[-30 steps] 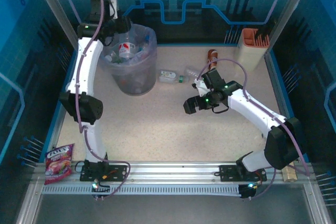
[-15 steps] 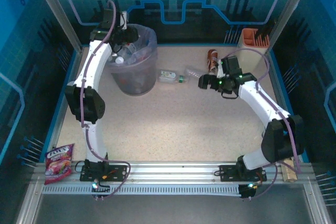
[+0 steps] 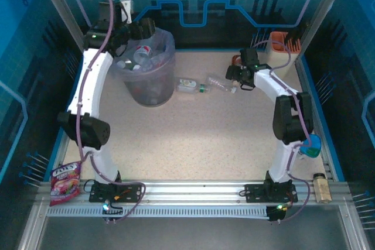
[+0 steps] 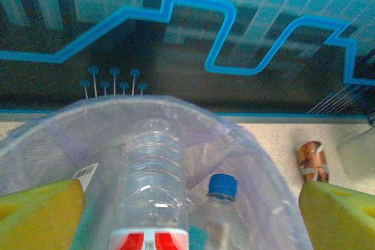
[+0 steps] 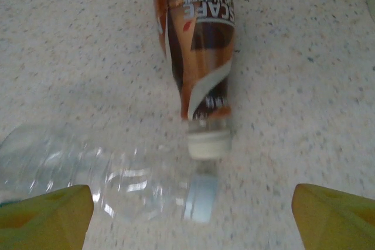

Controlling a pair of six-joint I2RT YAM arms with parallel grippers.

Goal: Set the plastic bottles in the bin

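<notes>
Left tool (image 3: 142, 30) hangs over the bin (image 3: 153, 89) at 11 o'clock of the table (image 3: 193, 139), jaws wide, gripping nothing. Red-white labelled bottle (image 4: 153, 168) lies in the bin between its fingers, touching neither. Blue-capped bottle (image 4: 222, 187) sits at its 3 o'clock. Right tool (image 5: 192, 203) is at 1 o'clock of the table, jaws wide, empty, low over two bottles lying there: brown bottle (image 5: 199, 45) at its 12, clear bottle (image 5: 70, 168) at its 9, caps close together. Green-capped bottle (image 3: 188, 85) lies at 3 o'clock of the bin.
</notes>
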